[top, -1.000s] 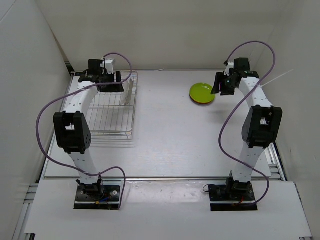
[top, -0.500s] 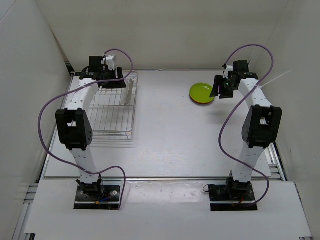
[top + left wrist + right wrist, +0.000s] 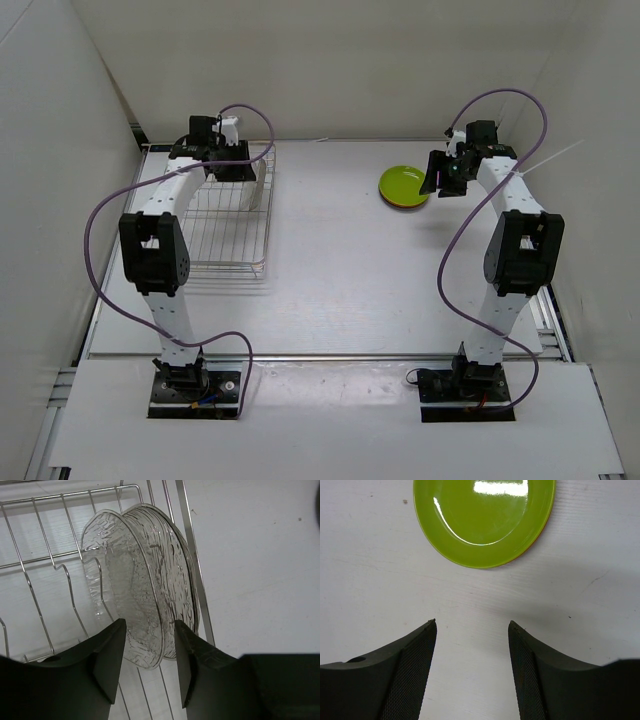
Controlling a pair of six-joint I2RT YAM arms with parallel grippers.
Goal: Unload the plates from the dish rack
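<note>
Left arm [image 3: 150, 255] has swung rightward above the dish rack [image 3: 225, 240]; left gripper [image 3: 149, 624] straddles the clear plate [image 3: 145, 575], grip unclear.

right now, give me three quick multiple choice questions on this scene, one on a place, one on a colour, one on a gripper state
1. Where is the clear plate?
A) on edge in the dish rack
B) flat on the table
C) leaning on the back wall

2. What colour is the plate ahead of the right gripper?
A) black
B) lime green
C) clear

3. The right gripper is:
A) shut on the plate
B) out of view
C) open, holding nothing

Answers:
1. A, it stands between the rack's wires.
2. B, its glossy face is lime green.
3. C, its fingers stand apart with nothing between them.
</note>
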